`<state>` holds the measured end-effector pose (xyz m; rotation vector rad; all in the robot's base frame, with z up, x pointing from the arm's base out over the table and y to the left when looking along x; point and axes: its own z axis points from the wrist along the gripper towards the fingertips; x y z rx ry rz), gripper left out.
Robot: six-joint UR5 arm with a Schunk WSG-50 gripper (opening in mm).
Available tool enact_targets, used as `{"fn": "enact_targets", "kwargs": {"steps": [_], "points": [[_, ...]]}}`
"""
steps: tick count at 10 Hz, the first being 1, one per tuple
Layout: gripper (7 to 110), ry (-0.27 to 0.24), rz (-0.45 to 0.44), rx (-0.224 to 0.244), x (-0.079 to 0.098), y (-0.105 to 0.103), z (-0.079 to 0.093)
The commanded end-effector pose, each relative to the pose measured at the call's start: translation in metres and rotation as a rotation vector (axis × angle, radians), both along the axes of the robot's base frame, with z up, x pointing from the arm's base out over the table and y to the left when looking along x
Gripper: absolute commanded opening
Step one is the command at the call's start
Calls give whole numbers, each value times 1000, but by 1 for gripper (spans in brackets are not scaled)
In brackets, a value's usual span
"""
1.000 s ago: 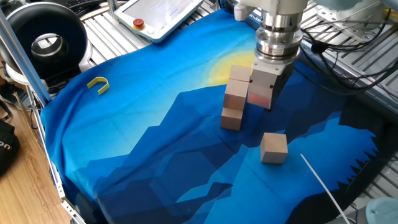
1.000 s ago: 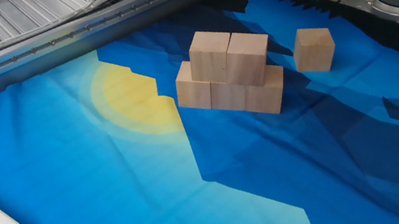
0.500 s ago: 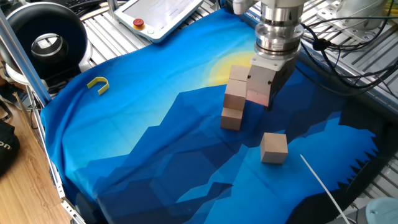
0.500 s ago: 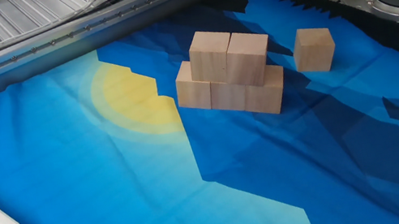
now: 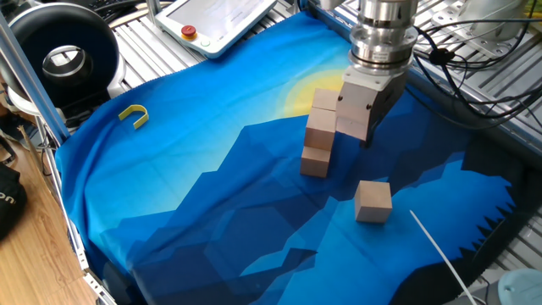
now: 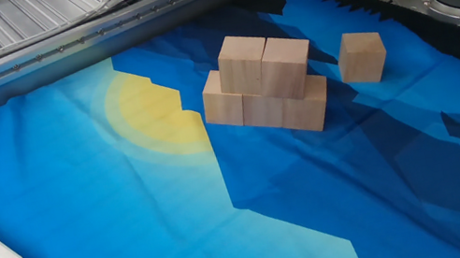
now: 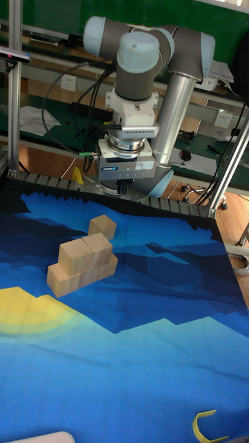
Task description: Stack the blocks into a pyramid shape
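Observation:
Five wooden blocks form a stack (image 6: pixel 265 85) on the blue cloth: three in a bottom row and two on top. The same stack (image 5: pixel 321 131) (image 7: pixel 81 261) appears in the other views. One loose block (image 6: pixel 362 56) (image 5: pixel 373 201) (image 7: pixel 102 225) lies apart, a short way beside the stack. My gripper (image 5: pixel 360 134) (image 7: pixel 124 191) hangs beyond the stack and the loose block, clear of the blocks. Its jaws look closed and hold nothing.
A small yellow U-shaped piece (image 5: pixel 134 115) (image 7: pixel 207 426) lies near the cloth's far corner. A teach pendant (image 5: pixel 220 21) and a black round device (image 5: pixel 63 55) sit beyond the cloth edge. A thin white rod (image 5: pixel 440 250) lies near the loose block. Cables hang behind the arm.
The gripper has risen a little. No block has moved.

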<state>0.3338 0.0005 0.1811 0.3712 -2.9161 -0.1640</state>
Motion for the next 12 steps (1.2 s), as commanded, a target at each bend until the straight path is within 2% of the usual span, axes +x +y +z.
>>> {"fn": "enact_targets", "kwargs": {"steps": [1,4,12], "points": [[7,-4,-5,24,2,3,4],[7,-6,-2,46,3,7,4],[7,-7,6,44,4,6,3]]}}
